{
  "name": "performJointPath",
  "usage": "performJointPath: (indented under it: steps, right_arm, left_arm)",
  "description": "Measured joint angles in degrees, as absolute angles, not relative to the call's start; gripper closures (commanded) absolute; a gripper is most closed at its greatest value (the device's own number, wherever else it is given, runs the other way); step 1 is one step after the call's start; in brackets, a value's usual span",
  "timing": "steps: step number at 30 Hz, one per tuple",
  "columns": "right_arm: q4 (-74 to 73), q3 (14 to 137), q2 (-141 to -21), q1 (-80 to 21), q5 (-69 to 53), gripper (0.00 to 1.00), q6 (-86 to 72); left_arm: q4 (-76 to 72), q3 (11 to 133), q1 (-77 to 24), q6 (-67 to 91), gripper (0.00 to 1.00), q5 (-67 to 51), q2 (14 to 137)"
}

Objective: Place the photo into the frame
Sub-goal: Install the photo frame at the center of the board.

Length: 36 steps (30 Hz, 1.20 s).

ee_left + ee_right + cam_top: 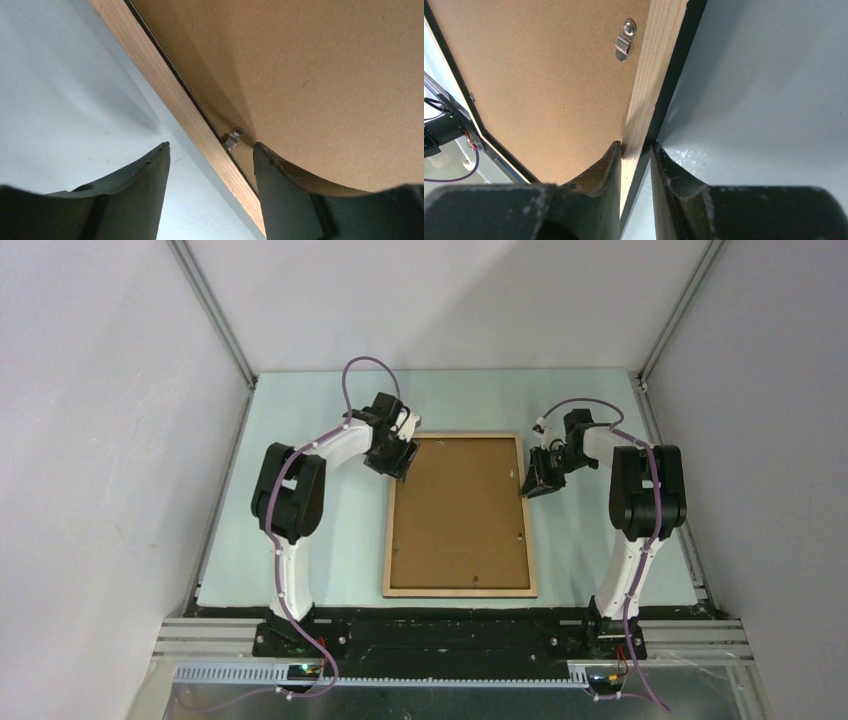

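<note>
From above, the frame (460,591) is seen lying back-up at the middle of the table (330,540), with the brown backing board (458,515) set in it. The grips are shown only by the wrist views. The left gripper (211,147) is spread open astride the left rail, nothing gripped, beside a metal tab (234,137). The right gripper (635,145) is clamped on the right rail.

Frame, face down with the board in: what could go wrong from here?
1. Right gripper pinches only the thin right rail of the frame; it may slip or tilt.
2. Left gripper is open astride the rail by a clip; closing could snag it.
3. Board may pop out.
</note>
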State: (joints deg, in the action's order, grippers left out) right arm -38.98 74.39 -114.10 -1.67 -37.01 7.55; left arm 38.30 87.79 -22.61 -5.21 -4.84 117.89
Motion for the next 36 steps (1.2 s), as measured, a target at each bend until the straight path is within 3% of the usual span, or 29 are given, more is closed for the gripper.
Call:
performJointPath:
  steps: [5,19,36]
  right_arm:
    - [-38.98,74.39,-114.13,-1.63,-37.15,0.96,7.55]
    - [-38.98,74.39,-114.13,-1.61,-37.12,0.96,7.57]
    - [-39.13,74.39,-114.13,-1.74,-37.12,0.96,8.82]
  left_arm:
    - [38.0,83.99,-22.61,-6.02,0.22,-5.82,114.65]
    - [37.89,62.94,-22.61,-8.21,0.17,-14.0,94.98]
    - [37.93,52.62,-26.35,-9.61,0.1,-18.26,88.16]
